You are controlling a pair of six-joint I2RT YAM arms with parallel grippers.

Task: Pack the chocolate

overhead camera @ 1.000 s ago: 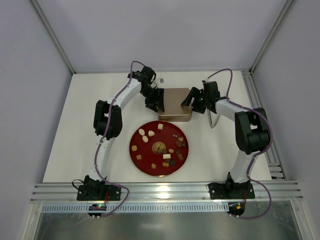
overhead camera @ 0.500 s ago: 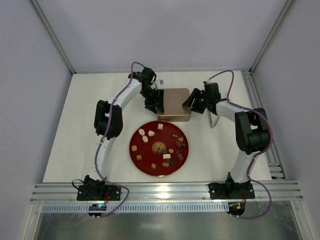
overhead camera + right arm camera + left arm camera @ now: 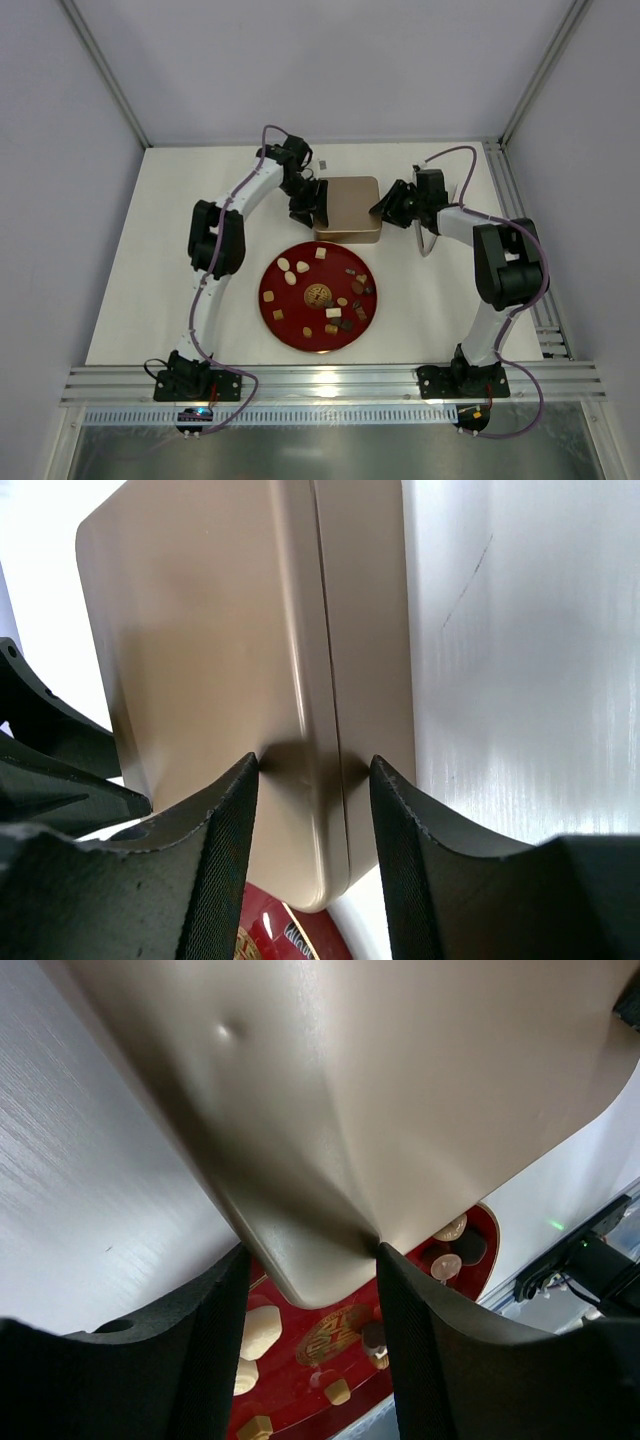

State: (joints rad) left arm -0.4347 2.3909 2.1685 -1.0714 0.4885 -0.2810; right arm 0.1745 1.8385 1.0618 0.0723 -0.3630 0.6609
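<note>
Gold-brown tin (image 3: 348,208) at the back of the bench (image 3: 150,280), lid (image 3: 190,640) on. Pinched at its left corner by the left pincer (image 3: 310,1255) and at its right edge, across the lid seam, by the right pincer (image 3: 315,765), both closed on metal. Chocolate (image 3: 285,265) loose on the red plate (image 3: 275,315), just on the near side of the tin; none packed. Risk: slick metal and narrow holds, so may slip from either grip, or come up whole instead of parting at the seam. Could also tilt and drop onto the plate, scattering pieces, if raised unevenly.
</note>
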